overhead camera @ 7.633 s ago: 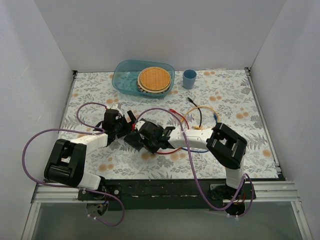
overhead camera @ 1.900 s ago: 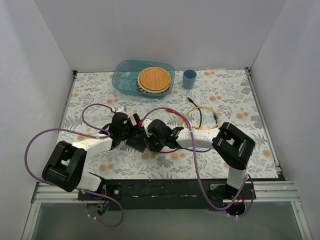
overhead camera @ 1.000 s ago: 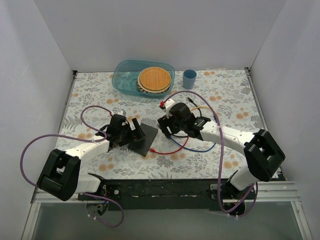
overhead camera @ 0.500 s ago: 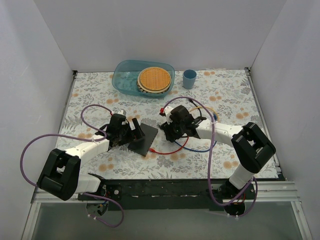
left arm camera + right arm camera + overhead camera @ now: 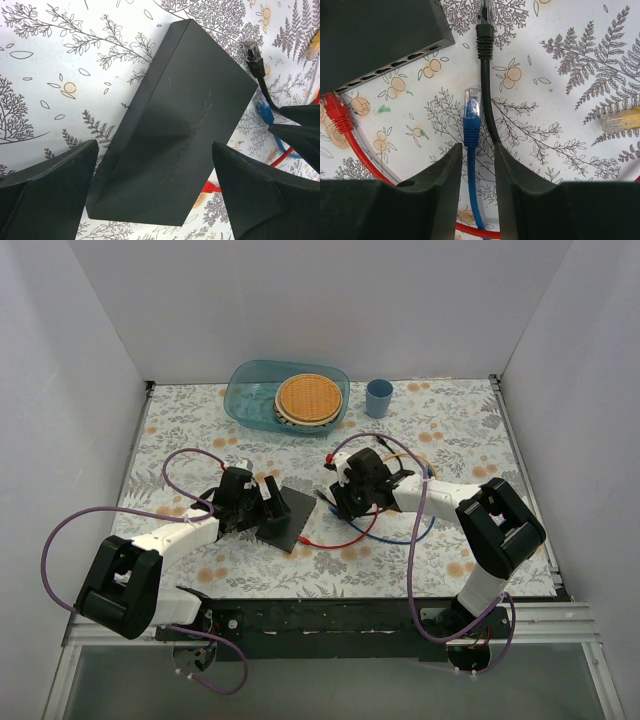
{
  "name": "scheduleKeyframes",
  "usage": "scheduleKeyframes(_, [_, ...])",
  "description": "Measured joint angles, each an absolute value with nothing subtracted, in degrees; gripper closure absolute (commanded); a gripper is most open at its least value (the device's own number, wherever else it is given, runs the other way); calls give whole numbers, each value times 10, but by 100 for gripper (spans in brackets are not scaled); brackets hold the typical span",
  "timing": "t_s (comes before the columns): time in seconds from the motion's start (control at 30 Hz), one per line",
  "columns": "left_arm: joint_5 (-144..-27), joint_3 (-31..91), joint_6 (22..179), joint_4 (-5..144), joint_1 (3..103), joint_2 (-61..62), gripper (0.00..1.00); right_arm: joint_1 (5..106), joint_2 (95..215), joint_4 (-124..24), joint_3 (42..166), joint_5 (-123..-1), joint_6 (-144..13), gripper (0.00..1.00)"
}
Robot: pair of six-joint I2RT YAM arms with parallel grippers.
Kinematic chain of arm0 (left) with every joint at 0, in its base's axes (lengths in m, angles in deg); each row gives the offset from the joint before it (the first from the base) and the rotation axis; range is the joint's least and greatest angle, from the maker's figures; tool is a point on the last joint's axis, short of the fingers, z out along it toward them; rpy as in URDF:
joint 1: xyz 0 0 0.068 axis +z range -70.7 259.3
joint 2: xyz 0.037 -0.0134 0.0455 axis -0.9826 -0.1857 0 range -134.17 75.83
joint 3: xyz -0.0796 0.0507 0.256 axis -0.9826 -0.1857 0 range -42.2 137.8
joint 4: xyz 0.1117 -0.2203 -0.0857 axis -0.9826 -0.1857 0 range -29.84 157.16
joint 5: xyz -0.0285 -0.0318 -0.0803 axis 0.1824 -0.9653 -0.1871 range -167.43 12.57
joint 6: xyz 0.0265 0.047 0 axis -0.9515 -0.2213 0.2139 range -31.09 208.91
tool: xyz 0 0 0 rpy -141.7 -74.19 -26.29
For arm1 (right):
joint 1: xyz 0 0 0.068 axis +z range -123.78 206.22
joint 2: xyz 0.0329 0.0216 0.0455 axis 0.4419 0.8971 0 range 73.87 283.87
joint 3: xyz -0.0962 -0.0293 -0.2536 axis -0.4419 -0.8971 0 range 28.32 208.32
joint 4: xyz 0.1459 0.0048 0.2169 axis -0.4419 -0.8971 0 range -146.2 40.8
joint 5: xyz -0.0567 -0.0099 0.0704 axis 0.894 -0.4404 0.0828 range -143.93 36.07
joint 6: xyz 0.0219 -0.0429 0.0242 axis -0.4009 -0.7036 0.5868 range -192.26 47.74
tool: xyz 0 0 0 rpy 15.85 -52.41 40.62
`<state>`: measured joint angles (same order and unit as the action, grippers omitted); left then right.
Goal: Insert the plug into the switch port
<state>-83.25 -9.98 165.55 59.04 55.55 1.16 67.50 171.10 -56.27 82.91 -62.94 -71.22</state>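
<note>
The switch [image 5: 290,521] is a flat matte-black box lying left of centre on the mat. In the left wrist view it [image 5: 175,125] lies below and between my fingers. My left gripper [image 5: 266,499] [image 5: 155,150] is open over its near end, with the jaws wide apart and not touching it. In the right wrist view the switch's [image 5: 370,35] row of ports [image 5: 395,64] faces the cables. My right gripper [image 5: 338,502] [image 5: 476,160] is narrowly open, straddling the blue cable just behind the blue plug [image 5: 471,112]. The pads stand clear of the cable.
A black plug [image 5: 485,30] lies beside the blue one. A red plug [image 5: 335,111] sits at the switch's port edge, and a yellow plug [image 5: 620,120] lies to the right. Cable loops [image 5: 395,538] lie right of centre. At the back are a blue tub [image 5: 245,400] with a wicker plate [image 5: 308,397] and a blue cup [image 5: 378,397].
My right gripper left the switch, swung right to the cables, and has now come down over the blue cable. The left gripper has stayed over the switch.
</note>
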Motion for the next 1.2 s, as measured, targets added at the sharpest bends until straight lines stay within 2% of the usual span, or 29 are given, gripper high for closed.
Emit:
scheduleKeyframes(0.1, [-833, -100, 1656, 590, 555, 12, 2, 673, 1713, -563, 829, -638, -712, 66])
scheduleKeyframes(0.4, [-834, -100, 1654, 591, 555, 12, 2, 673, 1715, -568, 829, -645, -712, 60])
scheduleKeyframes(1.2, [-838, -100, 1651, 592, 555, 11, 2, 673, 1730, -562, 835, -657, -710, 68])
